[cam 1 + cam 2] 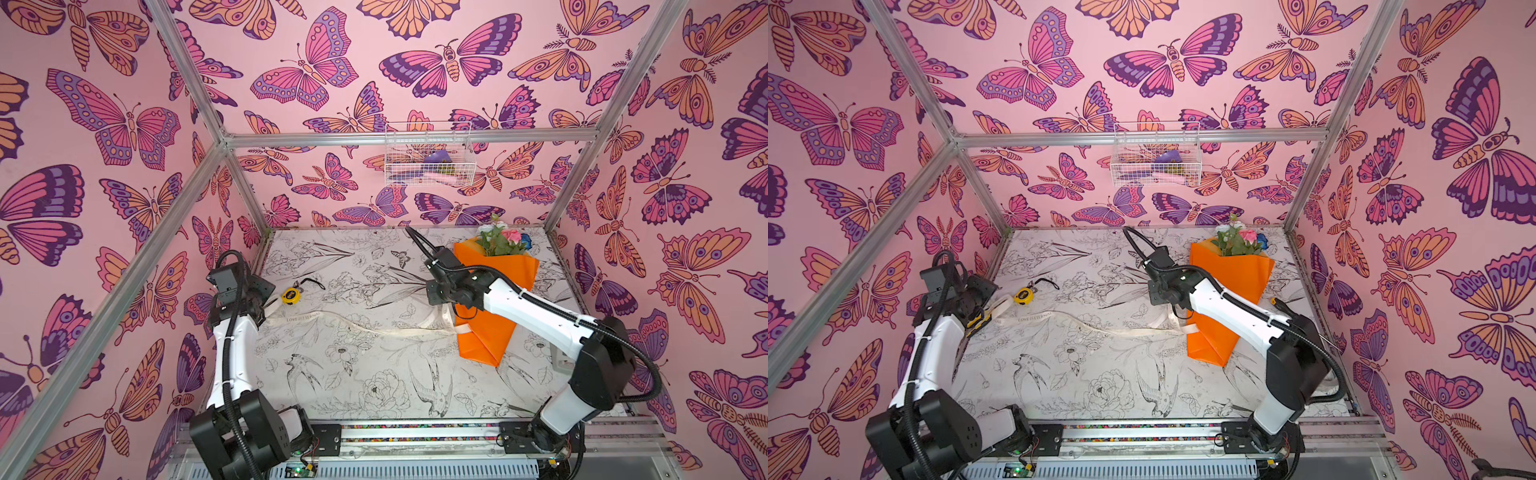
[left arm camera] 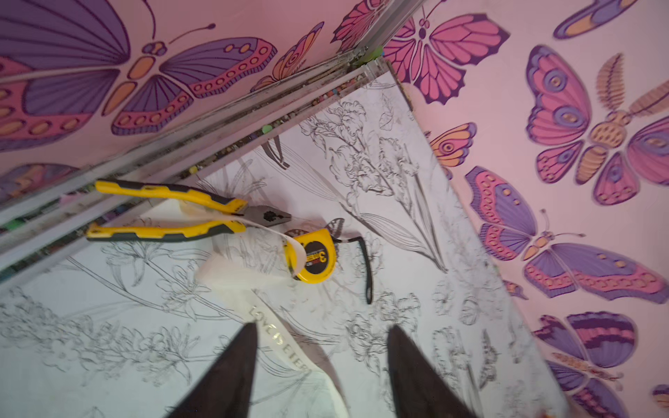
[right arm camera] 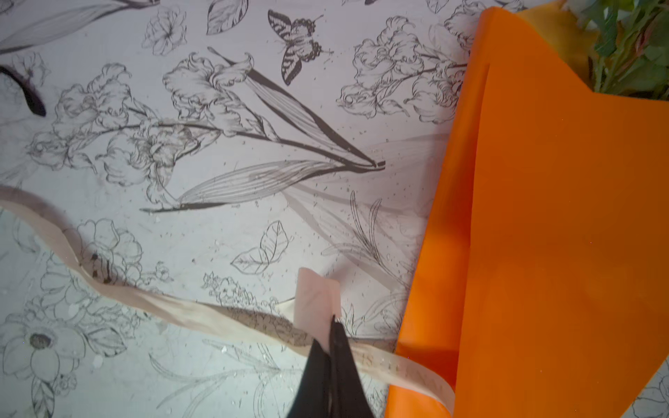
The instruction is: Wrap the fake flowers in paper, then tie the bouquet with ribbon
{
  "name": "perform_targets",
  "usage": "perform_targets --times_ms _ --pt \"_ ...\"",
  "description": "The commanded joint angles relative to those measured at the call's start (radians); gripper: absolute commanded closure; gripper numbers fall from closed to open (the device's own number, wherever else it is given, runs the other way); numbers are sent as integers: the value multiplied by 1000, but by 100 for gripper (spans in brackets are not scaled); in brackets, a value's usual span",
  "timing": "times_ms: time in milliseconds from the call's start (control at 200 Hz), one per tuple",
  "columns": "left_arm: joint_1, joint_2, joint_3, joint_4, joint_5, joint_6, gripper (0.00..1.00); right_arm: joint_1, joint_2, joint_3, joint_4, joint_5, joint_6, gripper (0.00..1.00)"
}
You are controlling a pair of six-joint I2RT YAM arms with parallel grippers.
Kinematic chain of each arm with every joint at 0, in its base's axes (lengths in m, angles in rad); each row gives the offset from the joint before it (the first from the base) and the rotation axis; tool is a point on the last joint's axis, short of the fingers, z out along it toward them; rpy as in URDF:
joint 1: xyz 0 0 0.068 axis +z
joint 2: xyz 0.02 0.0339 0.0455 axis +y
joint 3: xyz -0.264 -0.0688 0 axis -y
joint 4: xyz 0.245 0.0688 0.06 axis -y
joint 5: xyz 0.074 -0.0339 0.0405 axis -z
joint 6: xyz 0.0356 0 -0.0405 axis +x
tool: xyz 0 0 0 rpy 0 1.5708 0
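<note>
Orange-wrapped bouquet (image 3: 543, 235) lies just beside right fingers (image 3: 318, 372) clenched on ribbon (image 3: 181, 311); left fingers (image 2: 231, 372) released, well apart.

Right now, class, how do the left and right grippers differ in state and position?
The left gripper is open; the right gripper is shut. The left holds nothing, while the right pinches the ribbon. The left sits by the pliers; the right sits beside the bouquet. Both hang over that ribbon.

cream ribbon (image 1: 303, 318) printed "LOVE IS ETERNAL", yellow tape measure (image 2: 314, 257) marked "3"
</note>
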Motion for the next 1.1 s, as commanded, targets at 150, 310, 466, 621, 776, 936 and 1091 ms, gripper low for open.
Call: perform_targets --times_ms 150,310,466,621,776,936,1091 --pt "-59 -74 5 10 93 -23 0 -41 110 196 66 22 13 100" --pt "-168 -88 24 16 91 -21 0 -95 199 215 101 -44 74 100" --pt "-288 -47 27 85 120 -26 0 -117 249 161 102 -34 126 96" --pt "-422 61 25 210 197 -70 0 -146 278 103 73 -33 158 81" --pt "-564 228 86 272 241 -74 4 -165 243 64 13 -38 144 64" --pt "-682 352 156 301 239 -66 6 -167 129 2 20 -142 90 37" --pt "-763 455 230 327 258 -63 8 -170 2 -23 -32 -116 64 29"
